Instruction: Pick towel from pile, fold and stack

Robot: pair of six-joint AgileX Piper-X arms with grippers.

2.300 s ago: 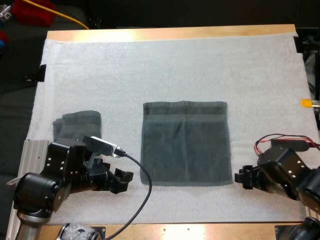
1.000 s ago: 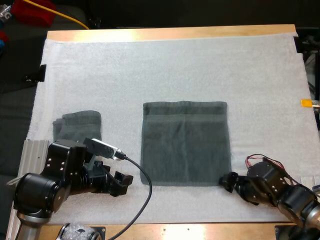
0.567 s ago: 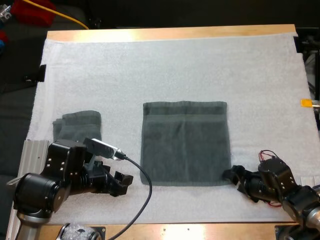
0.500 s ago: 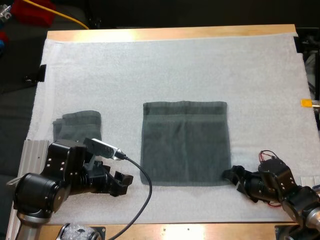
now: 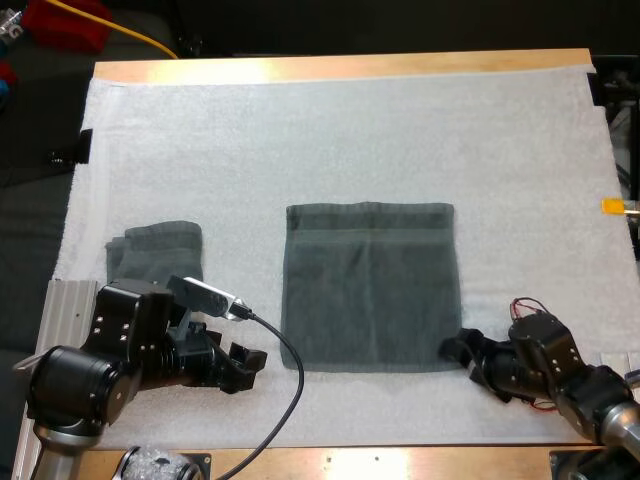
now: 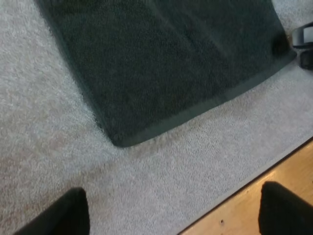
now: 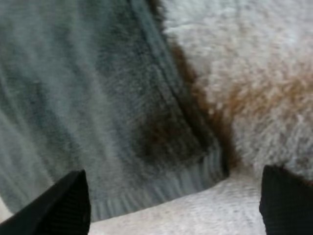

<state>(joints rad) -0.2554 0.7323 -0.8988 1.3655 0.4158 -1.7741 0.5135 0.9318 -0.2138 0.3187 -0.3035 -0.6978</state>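
Holding my right gripper (image 5: pixel 453 352) at the towel (image 5: pixel 370 285) near corner, fingers spread | left gripper (image 5: pixel 248 366) spread too, over mat (image 5: pixel 350 130)

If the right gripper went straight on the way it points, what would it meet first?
The right gripper would likely meet the flat towel at its near right corner, just ahead of its open jaws.

A white mat (image 5: pixel 350 130) is lying spread over nearly the whole wooden table (image 5: pixel 340 67), leaving a strip of bare wood showing along the far side. A ribbed metal rail (image 5: pixel 62 300) is sitting against the mat's near left edge. A black clip (image 5: pixel 72 150) is sitting at the mat's left edge, and a yellow cable (image 5: pixel 130 35) is trailing beyond the far left corner.
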